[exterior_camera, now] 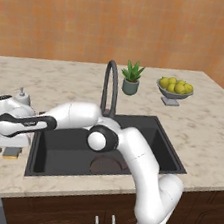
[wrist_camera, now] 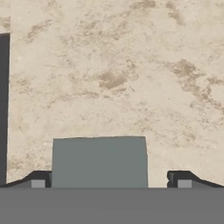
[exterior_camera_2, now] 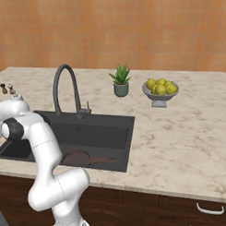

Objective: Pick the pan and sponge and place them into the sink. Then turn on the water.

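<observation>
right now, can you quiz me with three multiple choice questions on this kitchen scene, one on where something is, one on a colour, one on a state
1. Where is the pan?
A. on the counter by the fruit bowl
B. in the sink
C. held in the gripper

2. What colour is the face of the sponge seen between the fingertips?
A. grey-green
B. red
C. white

3. How does the gripper stand?
A. shut on the sponge
B. shut and empty
C. open, a fingertip on each side of the sponge

Answers:
1 B, the pan lies on the sink floor in the right base view.
2 A, the hand view shows a grey-green block.
3 C, the hand view shows the right fingertip clear of the sponge's side.
</observation>
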Available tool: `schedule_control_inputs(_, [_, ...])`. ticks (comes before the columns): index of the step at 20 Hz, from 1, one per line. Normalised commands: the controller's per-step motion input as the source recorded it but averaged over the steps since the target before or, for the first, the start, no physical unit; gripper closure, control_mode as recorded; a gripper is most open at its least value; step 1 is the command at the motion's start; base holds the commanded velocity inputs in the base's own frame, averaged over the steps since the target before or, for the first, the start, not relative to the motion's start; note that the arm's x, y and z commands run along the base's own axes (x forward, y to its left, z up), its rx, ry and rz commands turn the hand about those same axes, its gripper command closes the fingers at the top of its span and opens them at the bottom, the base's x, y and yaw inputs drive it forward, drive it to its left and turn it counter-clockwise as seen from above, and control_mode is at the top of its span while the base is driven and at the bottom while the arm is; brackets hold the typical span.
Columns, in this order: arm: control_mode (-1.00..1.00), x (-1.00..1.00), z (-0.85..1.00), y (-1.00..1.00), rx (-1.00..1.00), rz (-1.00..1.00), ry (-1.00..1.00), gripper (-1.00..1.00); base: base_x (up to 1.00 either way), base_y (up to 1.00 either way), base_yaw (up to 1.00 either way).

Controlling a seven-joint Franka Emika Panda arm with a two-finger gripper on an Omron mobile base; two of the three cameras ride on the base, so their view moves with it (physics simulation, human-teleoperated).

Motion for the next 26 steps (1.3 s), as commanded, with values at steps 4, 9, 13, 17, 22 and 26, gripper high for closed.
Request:
schedule_control_inputs(4, [-1.00,-0.03,-0.11,0.26,0.00,0.00,-0.01,-1.00,0.00,0.00,0.00])
schedule_control_inputs(9, [-1.00,-0.19,0.01,0.02,0.00,0.00,-0.18,-1.00,0.00,0.00,0.00])
schedule_control_inputs(13, [-1.00,-0.03,0.07,0.00,0.00,0.00,-0.28,-1.00,0.00,0.00,0.00])
schedule_control_inputs(17, [-1.00,0.00,0.00,-0.01,0.00,0.00,-0.14,-1.00,0.00,0.00,0.00])
schedule_control_inputs(22, [-1.00,0.00,0.00,-0.07,0.00,0.00,-0.01,-1.00,0.00,0.00,0.00])
schedule_control_inputs(26, [-1.00,0.05,0.00,-0.24,0.01,0.00,0.02,-1.00,0.00,0.00,0.00])
